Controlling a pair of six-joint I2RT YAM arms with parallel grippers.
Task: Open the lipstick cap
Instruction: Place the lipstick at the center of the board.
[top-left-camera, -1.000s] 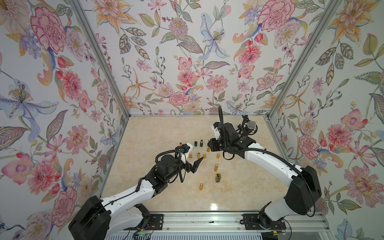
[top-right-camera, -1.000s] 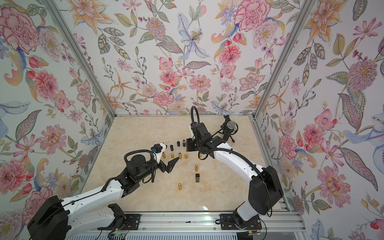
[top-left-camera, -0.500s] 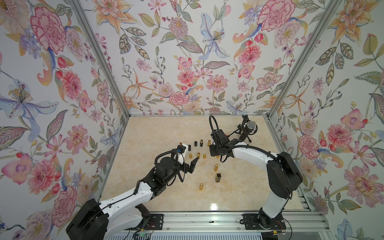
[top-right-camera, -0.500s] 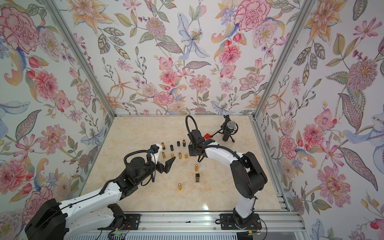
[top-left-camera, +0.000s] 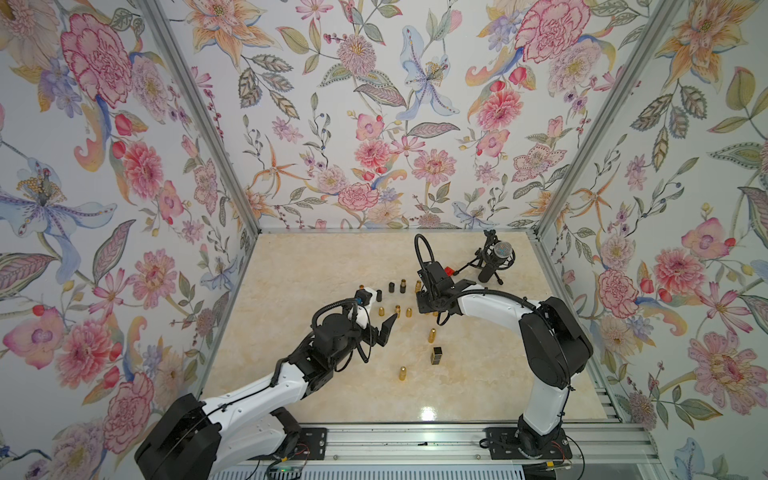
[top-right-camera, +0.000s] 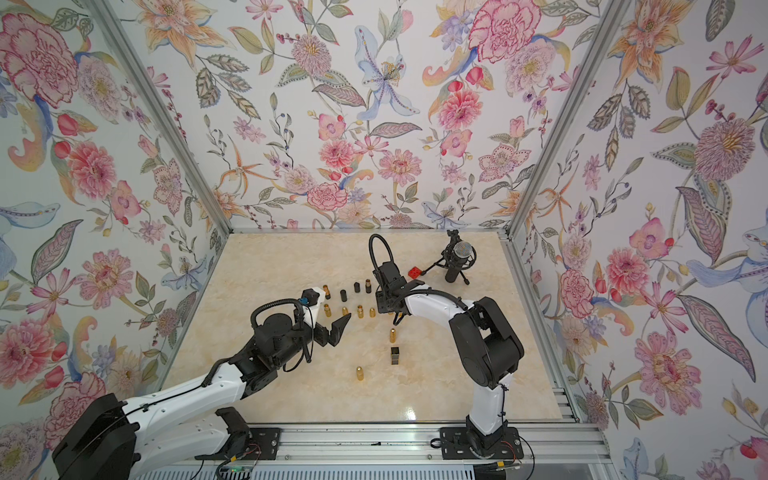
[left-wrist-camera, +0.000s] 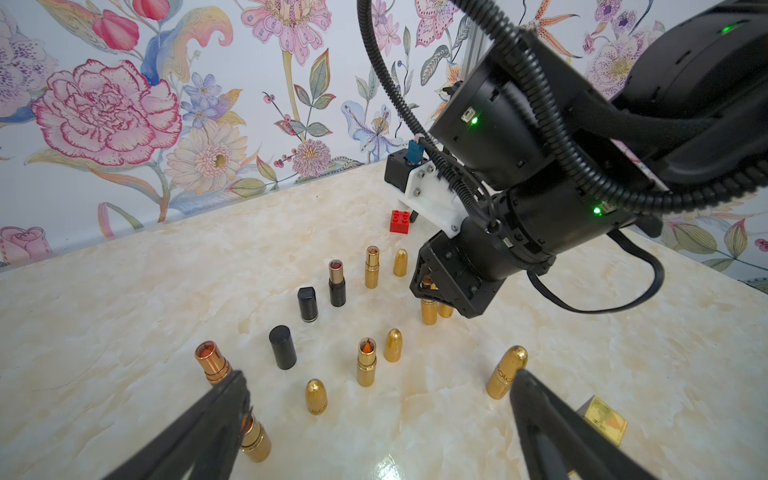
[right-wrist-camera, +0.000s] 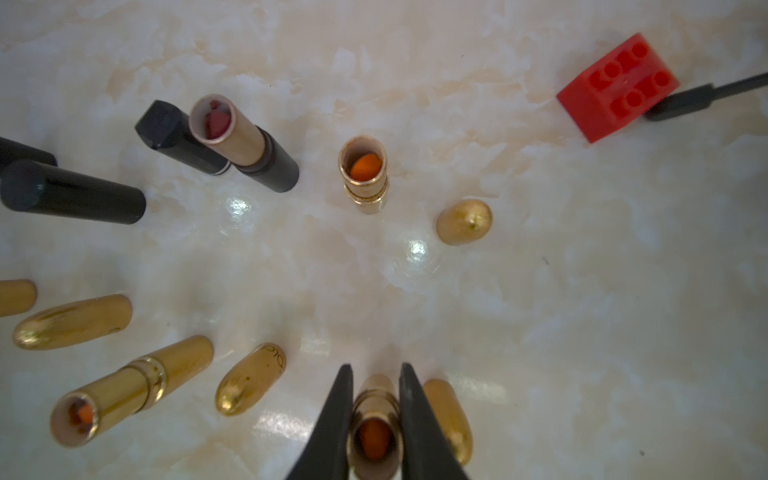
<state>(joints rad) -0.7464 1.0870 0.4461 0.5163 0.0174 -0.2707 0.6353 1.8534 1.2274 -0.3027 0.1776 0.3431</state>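
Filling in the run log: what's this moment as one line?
left gripper: open, empty | right gripper: shut on uncapped gold lipstick, upright | gold cap: beside it on table

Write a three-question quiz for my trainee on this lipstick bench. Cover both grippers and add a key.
1. True or false: the right gripper is shut on an uncapped gold lipstick tube with an orange stick.
2. The left gripper is: A) wide open and empty; B) shut and empty; C) out of every view.
3. Fill in: the red studded plastic brick lies beside a tripod leg of the black ___.
Key: 1 true; 2 A; 3 microphone.
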